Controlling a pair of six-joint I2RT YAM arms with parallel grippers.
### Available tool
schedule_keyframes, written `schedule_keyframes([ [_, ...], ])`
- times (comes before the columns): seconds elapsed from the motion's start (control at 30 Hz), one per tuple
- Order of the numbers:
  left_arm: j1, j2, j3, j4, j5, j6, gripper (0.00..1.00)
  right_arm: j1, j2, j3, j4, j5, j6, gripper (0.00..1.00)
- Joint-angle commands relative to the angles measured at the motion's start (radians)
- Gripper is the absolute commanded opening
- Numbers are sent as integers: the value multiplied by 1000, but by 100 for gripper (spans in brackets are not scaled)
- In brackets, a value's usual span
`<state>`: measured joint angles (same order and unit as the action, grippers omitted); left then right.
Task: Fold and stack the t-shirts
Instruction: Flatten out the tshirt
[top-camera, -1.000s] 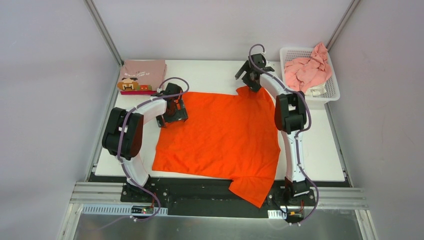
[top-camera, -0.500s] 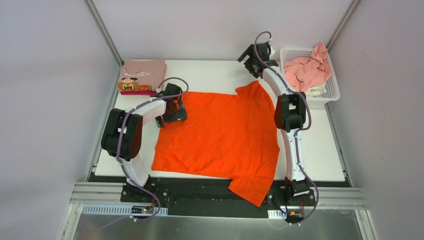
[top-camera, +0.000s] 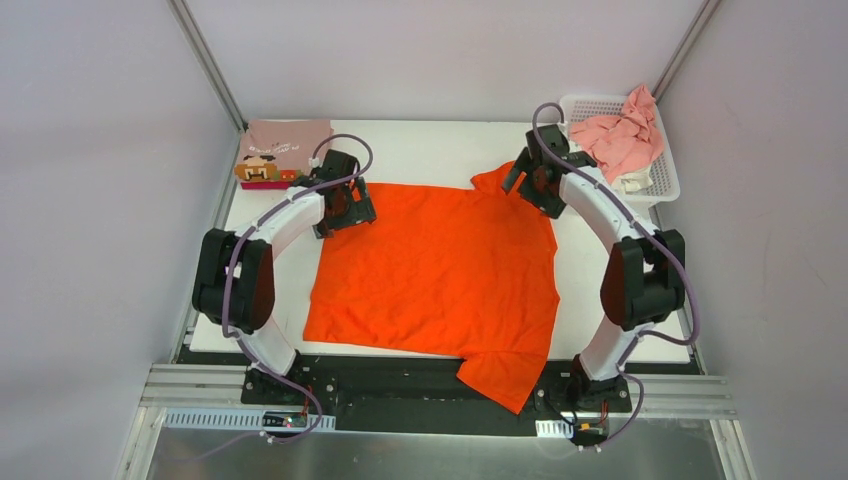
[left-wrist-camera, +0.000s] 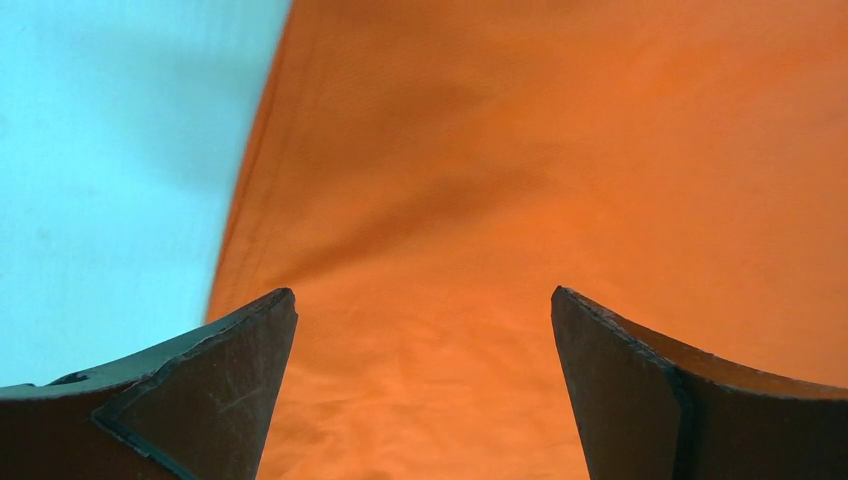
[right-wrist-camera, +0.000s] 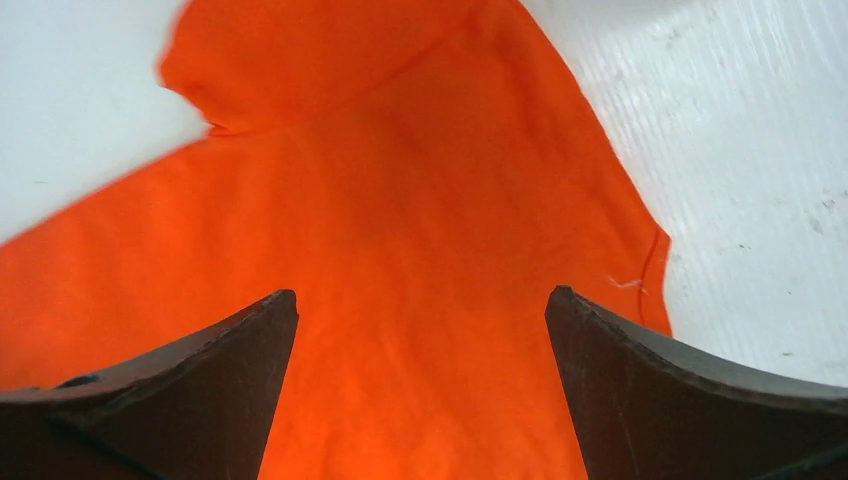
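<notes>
Both bowed outward | left tool (left-wrist-camera: 422, 291) spread | right tool (right-wrist-camera: 420, 291) spread | low over orange t-shirt (top-camera: 440, 270)

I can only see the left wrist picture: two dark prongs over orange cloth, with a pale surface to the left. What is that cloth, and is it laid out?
Observer: It is an orange t-shirt, spread flat on the white table, with one sleeve draped past the near edge.
Operator: Is the other arm doing anything?
Observer: The right gripper hovers open over the shirt's far right corner, by the other sleeve. There is nothing between its fingers.
Operator: Are there any more shirts?
Observer: A folded dusty-pink t-shirt with a pixel cartoon face lies at the table's far left corner.
</notes>
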<state>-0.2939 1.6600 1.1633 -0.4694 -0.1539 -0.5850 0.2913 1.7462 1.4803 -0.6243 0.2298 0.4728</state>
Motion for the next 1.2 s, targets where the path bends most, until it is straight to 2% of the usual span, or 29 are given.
schedule_keyframes([
  [0.0,-1,80,100,-13,91,29,99,-12,36,-49,-54,8,-42,100],
  [0.23,15,269,219,-32,181,25,99,-31,220,47,-111,-20,-49,99],
  [0.53,91,471,359,-68,224,22,99,-83,424,190,-76,-84,-28,99],
  [0.93,141,689,707,-149,250,0,99,-134,753,773,-234,-92,-109,99],
  [1.17,144,721,834,-194,263,23,99,-140,732,863,-178,-146,-132,100],
])
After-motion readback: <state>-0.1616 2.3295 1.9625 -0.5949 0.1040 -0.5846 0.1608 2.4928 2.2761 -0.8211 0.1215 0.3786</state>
